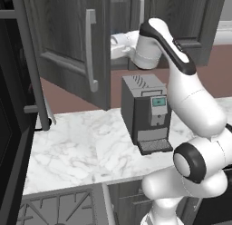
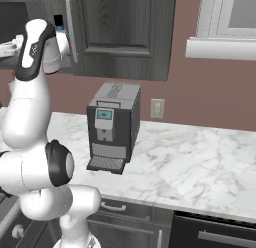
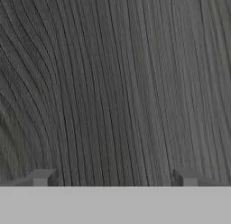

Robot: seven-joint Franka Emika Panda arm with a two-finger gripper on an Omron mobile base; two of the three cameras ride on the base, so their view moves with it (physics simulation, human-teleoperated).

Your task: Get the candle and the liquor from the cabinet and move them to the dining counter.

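The cabinet [image 1: 68, 42] is dark grey wood grain, and its left door stands swung open towards me. My arm reaches up into the gap between the doors, where the white hand [image 1: 120, 41] passes behind the open door's edge. In the hand view my gripper [image 3: 113, 180] is open, with nothing between its two fingertips [image 3: 40, 178], and dark wood-grain cabinet surface lies close ahead. The liquor [image 2: 63, 30] peeks out beside my forearm at the cabinet [image 2: 125, 32]: black cap, blue band, a bit of red below. The candle is hidden. The dining counter is out of view.
A dark coffee machine [image 1: 146, 113] [image 2: 112, 127] stands on the marble worktop [image 1: 77, 147] [image 2: 190, 162] right below the cabinet. The open door's long silver handle [image 1: 90, 51] hangs left of my arm. A stove grate [image 1: 54, 210] lies at the lower left, and a window sill [image 2: 220, 47] juts out at the right.
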